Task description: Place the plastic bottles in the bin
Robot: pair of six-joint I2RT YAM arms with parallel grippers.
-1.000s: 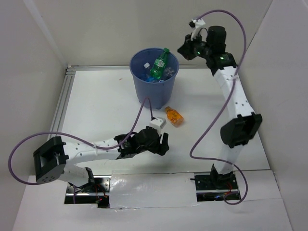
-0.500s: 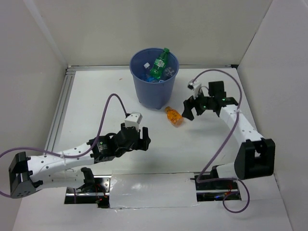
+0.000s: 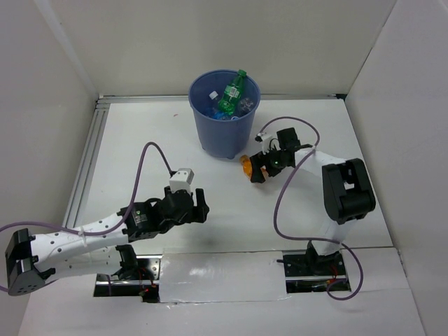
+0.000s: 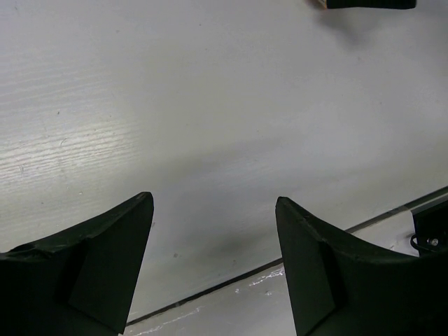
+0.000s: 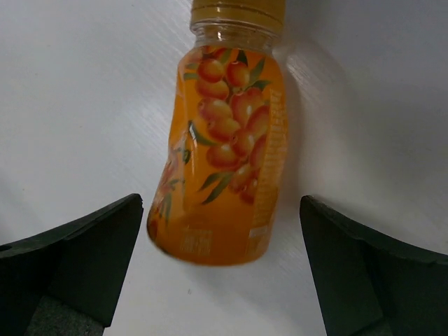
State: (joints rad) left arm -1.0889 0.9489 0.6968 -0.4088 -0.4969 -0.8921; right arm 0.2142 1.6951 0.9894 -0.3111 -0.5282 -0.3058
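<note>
An orange bottle (image 5: 224,154) with a fruit label lies on the white table just right of the bin's foot, cap pointing away from my right wrist camera. My right gripper (image 5: 220,203) is open, one finger on each side of the bottle's base, not touching it. From above, that gripper (image 3: 260,168) covers most of the orange bottle (image 3: 246,165). The bin (image 3: 224,133), a blue bucket, holds a green bottle (image 3: 231,92) and clear bottles (image 3: 245,105). My left gripper (image 3: 201,208) hovers open over bare table, nothing between its fingers (image 4: 112,266).
A metal rail (image 3: 87,154) runs along the table's left side, with white walls on three sides. Purple cables (image 3: 150,157) loop over both arms. A dark seam (image 4: 210,288) marks the table's near edge below the left gripper.
My right arm swung down from beside the bin's rim to the orange bottle, and its jaws opened. My left arm drew back left, away from that bottle.
</note>
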